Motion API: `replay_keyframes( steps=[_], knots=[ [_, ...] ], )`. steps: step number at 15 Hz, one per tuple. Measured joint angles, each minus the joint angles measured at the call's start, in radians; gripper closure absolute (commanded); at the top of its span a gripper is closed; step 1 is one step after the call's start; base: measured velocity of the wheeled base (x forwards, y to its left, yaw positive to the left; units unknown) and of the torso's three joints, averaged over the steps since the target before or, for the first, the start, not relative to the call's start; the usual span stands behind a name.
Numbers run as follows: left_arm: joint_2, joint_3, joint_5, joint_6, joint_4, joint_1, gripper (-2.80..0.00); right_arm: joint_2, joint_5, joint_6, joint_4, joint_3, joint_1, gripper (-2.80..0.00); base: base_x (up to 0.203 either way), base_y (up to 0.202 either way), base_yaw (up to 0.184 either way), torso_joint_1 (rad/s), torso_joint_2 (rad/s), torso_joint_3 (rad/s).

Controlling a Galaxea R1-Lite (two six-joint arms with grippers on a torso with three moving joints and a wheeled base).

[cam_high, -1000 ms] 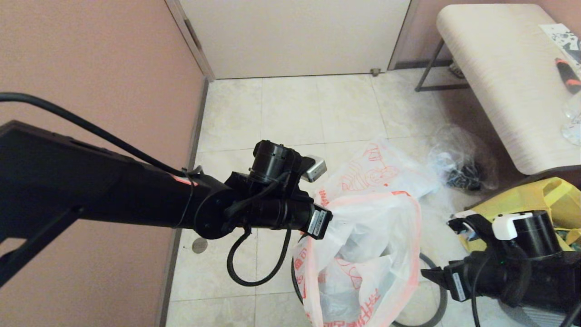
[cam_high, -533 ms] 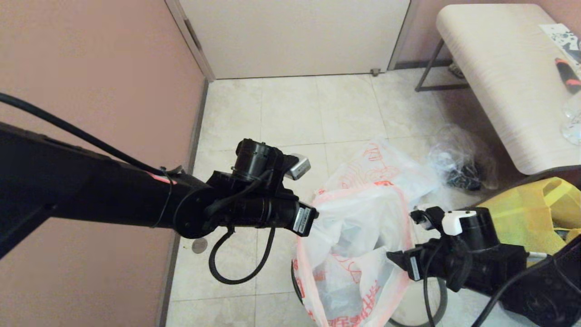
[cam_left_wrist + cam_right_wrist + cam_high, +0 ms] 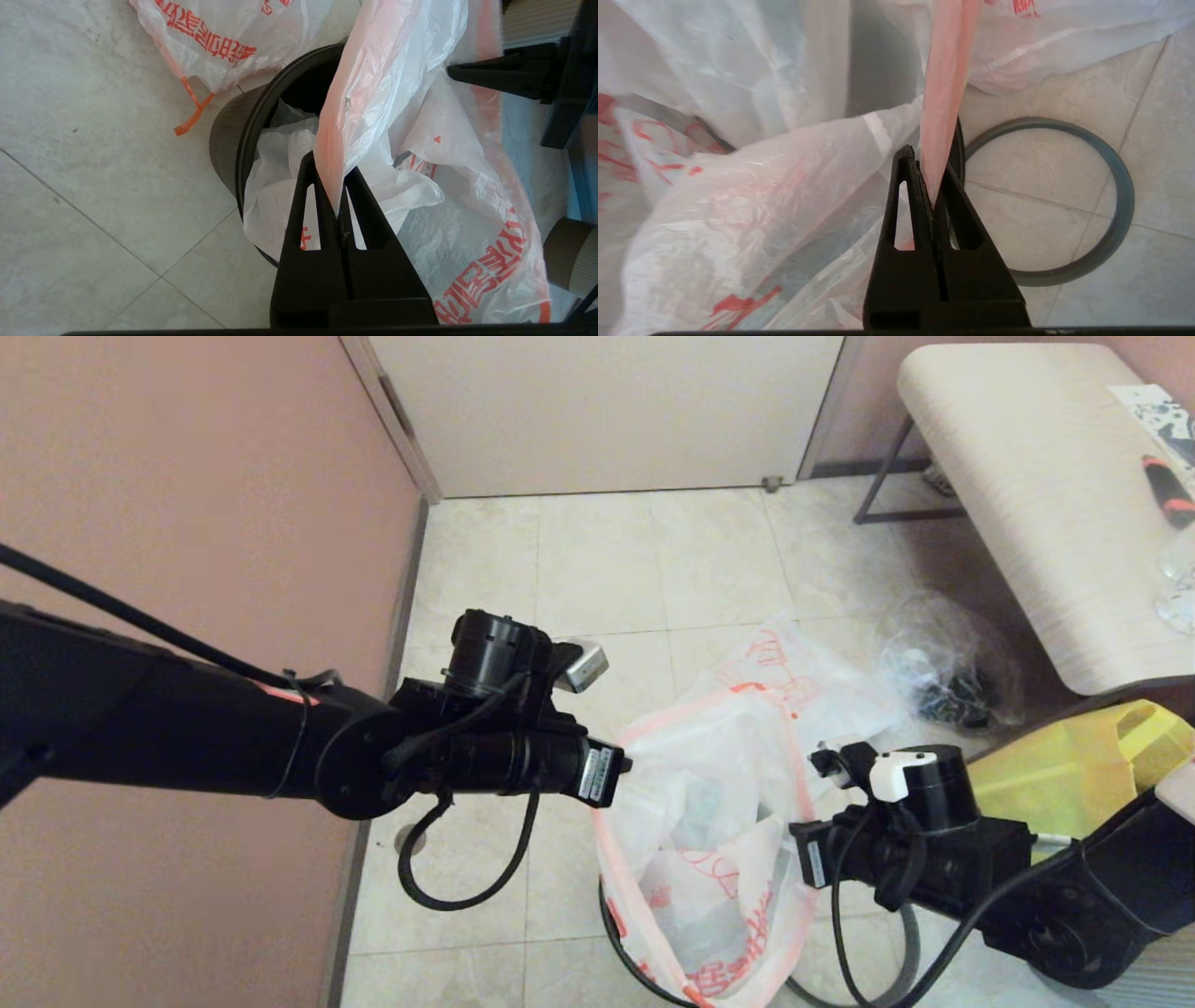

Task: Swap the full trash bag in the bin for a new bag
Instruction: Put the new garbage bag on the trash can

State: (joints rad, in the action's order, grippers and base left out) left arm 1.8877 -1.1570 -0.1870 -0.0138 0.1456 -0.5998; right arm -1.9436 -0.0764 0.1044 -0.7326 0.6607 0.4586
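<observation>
- Plastic, thin and white with orange-red print, made up the new bag (image 3: 719,859), which hung stretched between the two arms with its lower part down inside the bin (image 3: 220,148).
- Left tool (image 3: 329,164) was clamped tight on the bag's orange-red top band at the side nearer the pink wall, with the film pinched between its two black fingers (image 3: 303,205).
- Right tool (image 3: 927,161) was likewise closed on the band at the opposite side, a pink strip of plastic rising straight out of its tips.
- Between the two grips the bag's mouth was pulled open, and pale folds and a greyish shape showed dimly through the film; what they were could not be told.
- Dark grey, the bin's rim hoop (image 3: 1120,200) lay flat on the floor tiles just beside the bin, off the bin itself.
- Limp and spread out, the old bag (image 3: 803,677) lay on the floor beyond the bin, one knotted orange handle (image 3: 191,109) trailing from it near the bin's wall.
- Farther right, a clear bag (image 3: 943,677) with dark contents sat on the floor beside the pale surface (image 3: 1027,476).
- Yellow tote bag (image 3: 1074,775) stood behind the right arm.
</observation>
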Motion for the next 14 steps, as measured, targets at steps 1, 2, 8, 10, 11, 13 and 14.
replay_keyframes(
  steps=[1,2,8,10,11,13,14],
  knots=[
    [-0.002,0.001,0.005,0.001,0.0,0.0,-2.8,0.011,-0.003,0.013,0.008,0.002,0.008,0.0,0.0,0.0,0.0,0.0,0.0,0.0],
    [-0.003,0.001,0.018,0.002,0.0,-0.003,-2.8,0.02,-0.01,0.024,0.02,0.004,0.015,0.0,0.0,0.0,0.0,0.0,0.0,0.0],
    [-0.122,0.057,0.26,-0.122,-0.175,-0.081,-2.8,0.035,-0.065,0.036,0.03,0.032,0.037,0.0,0.0,0.0,0.0,0.0,0.0,0.0],
    [-0.169,0.086,0.323,-0.252,-0.335,-0.134,-2.8,0.034,-0.085,0.037,0.037,0.048,0.044,0.0,0.0,0.0,0.0,0.0,0.0,0.0],
    [-0.181,0.109,0.331,-0.326,-0.393,-0.163,-2.8,0.032,-0.091,0.037,0.036,0.052,0.047,0.0,0.0,0.0,0.0,0.0,0.0,0.0],
    [-0.182,0.167,0.335,-0.454,-0.416,-0.21,-2.8,0.028,-0.093,0.039,0.036,0.055,0.05,0.0,0.0,0.0,0.0,0.0,0.0,0.0],
    [-0.176,0.194,0.335,-0.488,-0.383,-0.234,-2.8,0.027,-0.093,0.041,0.036,0.055,0.05,0.0,0.0,0.0,0.0,0.0,0.0,0.0]
  ],
)
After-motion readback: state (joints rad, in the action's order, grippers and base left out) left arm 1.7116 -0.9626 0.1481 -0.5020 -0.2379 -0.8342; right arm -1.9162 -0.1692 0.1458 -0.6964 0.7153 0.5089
